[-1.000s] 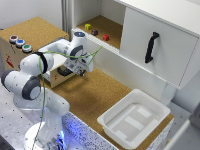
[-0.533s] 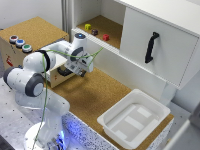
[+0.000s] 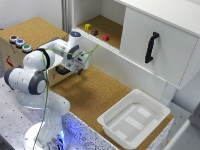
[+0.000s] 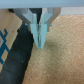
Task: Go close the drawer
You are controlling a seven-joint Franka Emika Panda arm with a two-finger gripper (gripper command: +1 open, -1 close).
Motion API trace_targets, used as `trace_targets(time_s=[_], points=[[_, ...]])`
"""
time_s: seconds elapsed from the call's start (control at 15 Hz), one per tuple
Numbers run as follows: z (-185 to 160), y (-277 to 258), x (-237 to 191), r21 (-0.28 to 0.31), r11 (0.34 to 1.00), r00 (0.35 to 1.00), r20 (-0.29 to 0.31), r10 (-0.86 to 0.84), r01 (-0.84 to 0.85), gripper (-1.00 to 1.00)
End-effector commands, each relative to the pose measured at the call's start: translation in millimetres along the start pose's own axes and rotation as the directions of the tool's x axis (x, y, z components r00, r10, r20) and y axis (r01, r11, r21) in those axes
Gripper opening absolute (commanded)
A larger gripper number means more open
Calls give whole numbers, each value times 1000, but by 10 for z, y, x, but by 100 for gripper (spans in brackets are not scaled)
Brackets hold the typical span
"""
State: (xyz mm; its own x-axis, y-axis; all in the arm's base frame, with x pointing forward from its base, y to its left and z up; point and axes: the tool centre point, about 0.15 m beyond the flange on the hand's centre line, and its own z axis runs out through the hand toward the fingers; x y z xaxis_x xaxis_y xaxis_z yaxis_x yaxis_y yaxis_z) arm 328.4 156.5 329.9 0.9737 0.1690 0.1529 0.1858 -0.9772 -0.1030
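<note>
Drawer (image 3: 61, 70), at the wooden box (image 3: 20, 47) on the exterior view's left, sits largely hidden behind the arm. Its black handle (image 4: 17, 52) lies just beside the gripper (image 4: 41, 44), whose fingers are pressed together. Arm position has changed since the earlier frames.

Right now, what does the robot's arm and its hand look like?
The arm is white and chunky, with rounded joints and dark grey bands between sections. A thin green cable runs along it. The hand has two slim, pale blue-grey fingers coming out of a grey block.
</note>
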Motion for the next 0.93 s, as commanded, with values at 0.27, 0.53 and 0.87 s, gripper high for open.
trace_targets(time_s=[0.27,0.53,0.87], points=[[127,-932,311,-4,999,997,63,-39,40,-100],[179,-1308,409,39,998,997,62,-47,45,-100],[169,-1870,488,82,989,991,45,-125,121,-100]])
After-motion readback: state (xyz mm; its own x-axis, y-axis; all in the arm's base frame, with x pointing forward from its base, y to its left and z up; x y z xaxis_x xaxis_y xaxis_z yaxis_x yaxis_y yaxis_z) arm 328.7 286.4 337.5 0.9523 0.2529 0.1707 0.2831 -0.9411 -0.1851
